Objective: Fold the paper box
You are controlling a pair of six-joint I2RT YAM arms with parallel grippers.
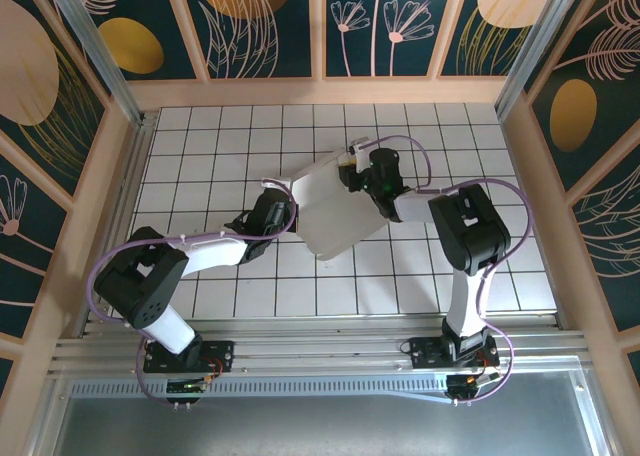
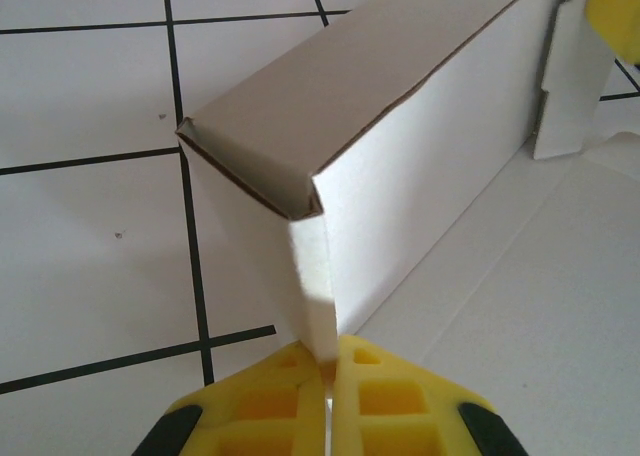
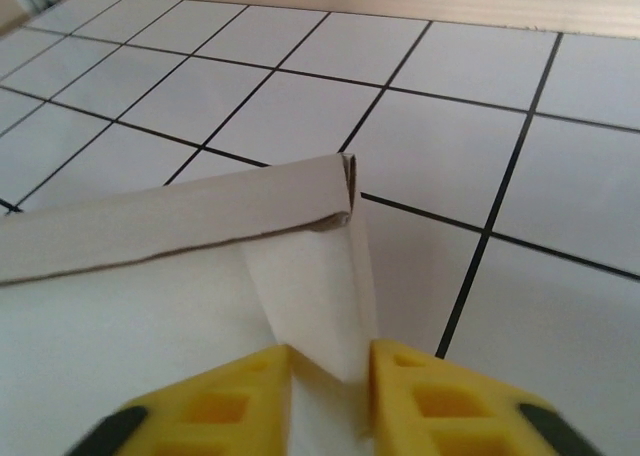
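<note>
On the left of the overhead view, reaches in over the white tiled table (image 1: 200,146) with the left gripper (image 1: 268,216), tip at the left edge of the paper box (image 1: 325,211). Lies near the middle of the table, turned askew to the tile lines, between the two arms. Up close from the left wrist, pinches with the left gripper (image 2: 330,361) fully closed on a thin white corner flap of the paper box (image 2: 420,176), yellow fingers (image 2: 345,396) pressed together with only the flap between. Rises just above the pinch as a folded side wall, grey-brown on its upper face and white on its side, with the flat white base panel spreading out to the right. Farther right in the overhead view, meets the box's far edge with the right gripper (image 1: 350,168). From the right wrist, shows the right gripper (image 3: 330,361) narrowly parted, with a pointed white flap of the paper box (image 3: 150,226) hanging in the gap between the yellow fingers (image 3: 400,366); cannot tell whether the pads press it. Above the flap, a folded-over wall edge running off to the left, bare tiles beyond.
</note>
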